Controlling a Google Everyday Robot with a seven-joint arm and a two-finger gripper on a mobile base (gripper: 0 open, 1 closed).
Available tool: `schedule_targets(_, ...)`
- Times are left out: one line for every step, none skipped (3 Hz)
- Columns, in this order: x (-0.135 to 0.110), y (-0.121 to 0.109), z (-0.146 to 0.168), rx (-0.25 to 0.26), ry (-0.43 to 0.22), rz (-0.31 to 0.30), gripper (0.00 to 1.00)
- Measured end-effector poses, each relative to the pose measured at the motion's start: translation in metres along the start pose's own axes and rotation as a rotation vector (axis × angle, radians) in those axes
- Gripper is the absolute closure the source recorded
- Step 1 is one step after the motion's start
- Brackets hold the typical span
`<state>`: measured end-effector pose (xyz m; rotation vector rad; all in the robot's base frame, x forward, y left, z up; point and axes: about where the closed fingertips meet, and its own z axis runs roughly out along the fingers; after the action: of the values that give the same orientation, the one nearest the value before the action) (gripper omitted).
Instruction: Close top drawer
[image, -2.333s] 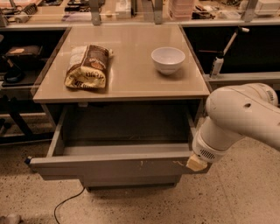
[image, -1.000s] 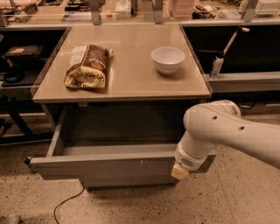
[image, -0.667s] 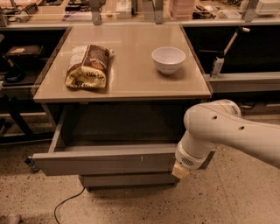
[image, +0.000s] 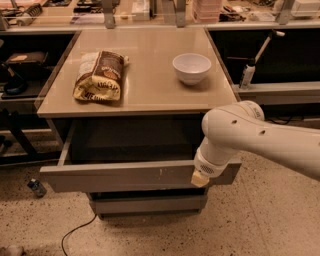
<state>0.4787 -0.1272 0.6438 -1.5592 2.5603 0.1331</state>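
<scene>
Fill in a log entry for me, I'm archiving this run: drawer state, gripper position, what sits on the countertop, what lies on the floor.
top drawer: pulled out partway, front well forward of the cabinet
gripper: at the right part of the drawer front, against or very near it; contact cannot be confirmed
countertop: snack bag at left, white bowl at right, apart
lower drawer: set back beneath the top one
floor: small bottle at left, dark cable in front
task status: drawer not yet closed
</scene>
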Motion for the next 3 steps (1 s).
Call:
schedule_targets(-0.018, -0.022, -0.007, 0.032, -0.011, -0.019, 1.0)
schedule_targets(-0.047, -0.049, -0.022, 0.072, -0.026, -0.045, 1.0)
schedule_targets(-0.047, -0.049, -0.022, 0.071, -0.025, -0.045, 1.0)
